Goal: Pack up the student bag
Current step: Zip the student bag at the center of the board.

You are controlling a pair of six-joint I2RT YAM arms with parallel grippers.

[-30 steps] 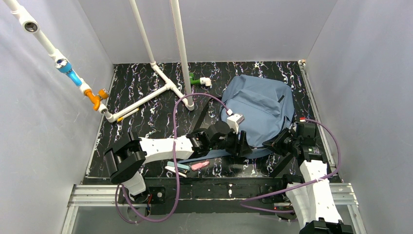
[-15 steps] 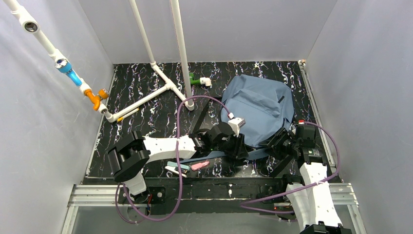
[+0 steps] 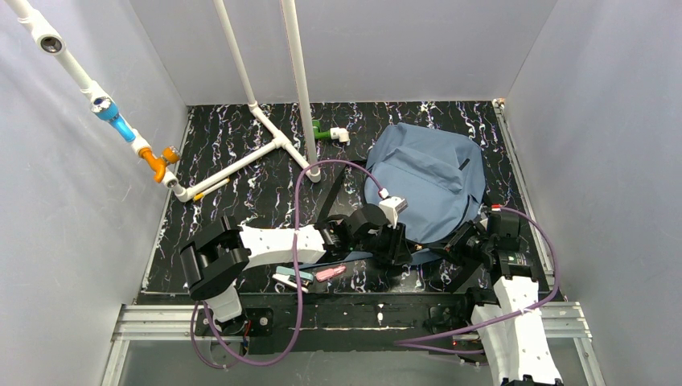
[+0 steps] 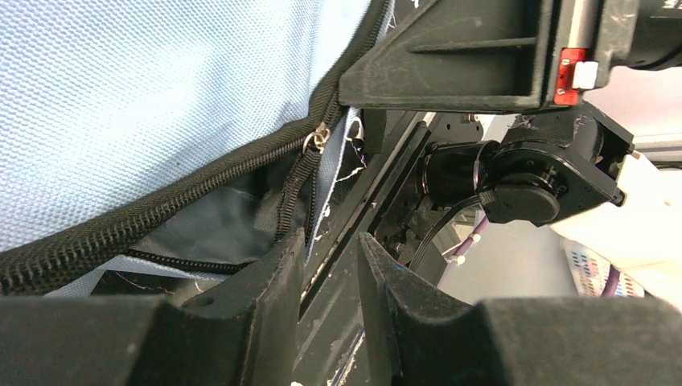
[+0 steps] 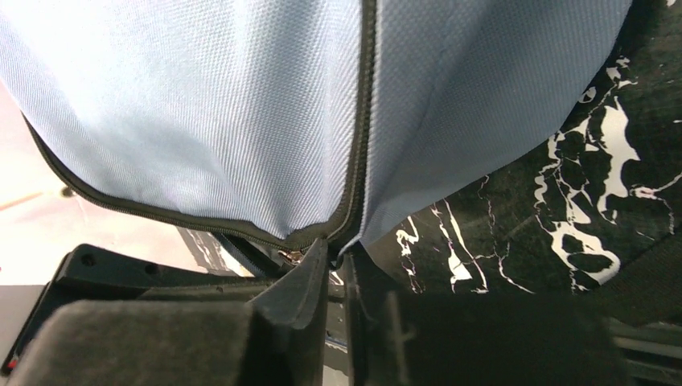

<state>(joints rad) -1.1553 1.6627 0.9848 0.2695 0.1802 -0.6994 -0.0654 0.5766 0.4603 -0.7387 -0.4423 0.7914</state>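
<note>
Along the near edge of the desk (image 3: 241, 209) sit both arm bases. Just beyond them, left of centre, three small flat things lie close together: a pink piece (image 3: 330, 273), a teal piece (image 3: 294, 273) and a white piece (image 3: 286, 281).

The left arm (image 3: 269, 241) folds sharply at its base by the near-left corner. Its white forearm lies low and runs rightward, almost parallel to the near edge. The left gripper (image 3: 398, 245) meets the near side of the student bag (image 3: 430, 173). In the left wrist view its jaws stand narrowly parted. The bag's fabric edge and a black strip run down into the gap, and I cannot tell whether they are gripped. Above the gap the zipper slider (image 4: 315, 141) sits where the open mouth ends.

The right arm (image 3: 515, 297) rises from the near-right corner and leans toward the far edge, its wrist bent leftward. The right gripper (image 3: 465, 240) is clenched on the bag's zipper seam, with a small metal pull (image 5: 289, 256) just beside its fingertip.

The bag itself lies flat on the right half of the desk, reaching toward the far-right corner.

At the far-left, a white pipe frame (image 3: 241, 165) crosses the surface, with a green fitting (image 3: 322, 131) near the far edge.
</note>
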